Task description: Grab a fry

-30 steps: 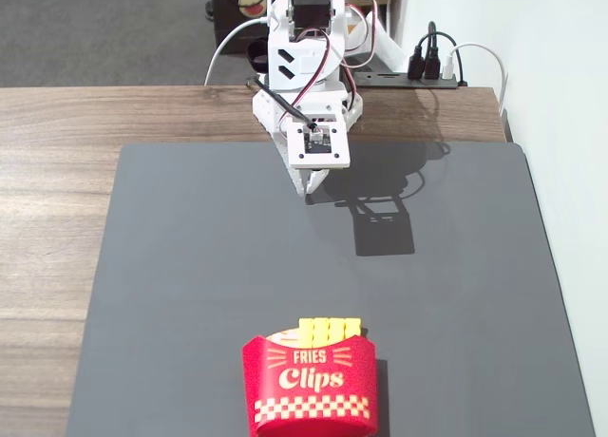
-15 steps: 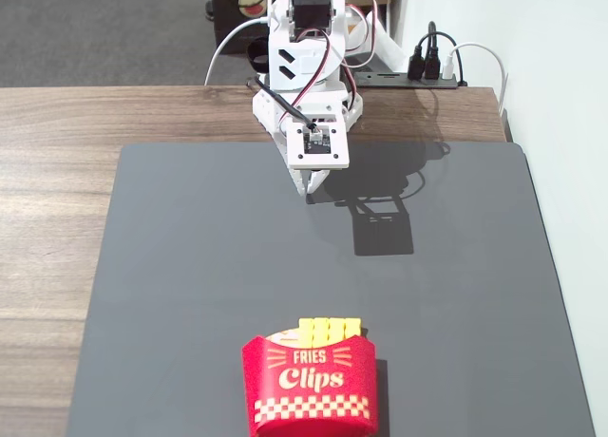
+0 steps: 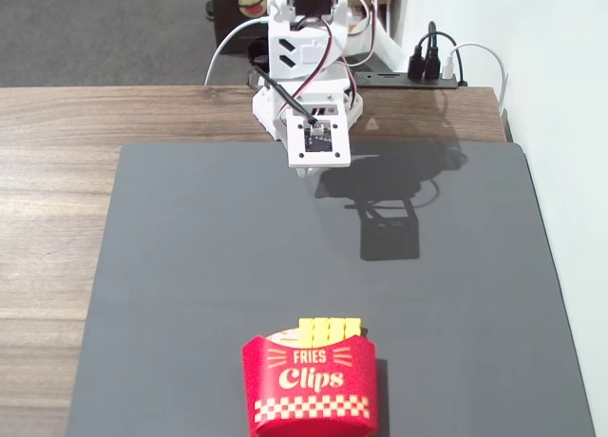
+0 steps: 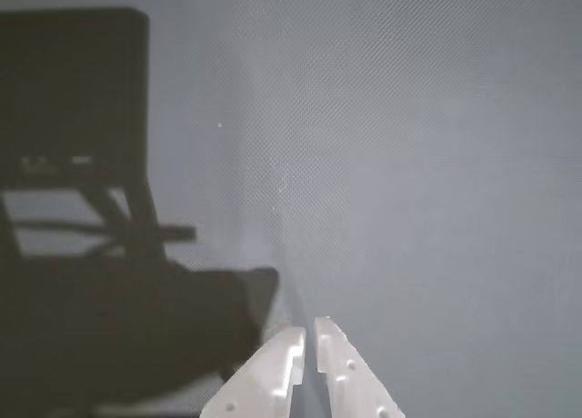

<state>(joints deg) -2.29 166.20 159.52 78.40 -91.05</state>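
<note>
The fries (image 3: 330, 332) are bright yellow plastic sticks, lying flat side by side, packed tight in the red carton (image 3: 310, 385) printed "FRIES Clips". Only their squared-off tops poke out past the rim. In the fixed view they sit down at 6 o'clock on the dark mat (image 3: 190, 266), near its bottom edge.

Yellow fries (image 3: 330, 331); red carton (image 3: 310, 385), white lettering, checker band; dark grey mat (image 3: 190, 266); white gripper (image 4: 307, 338); wood-grain table (image 3: 57, 114).
</note>
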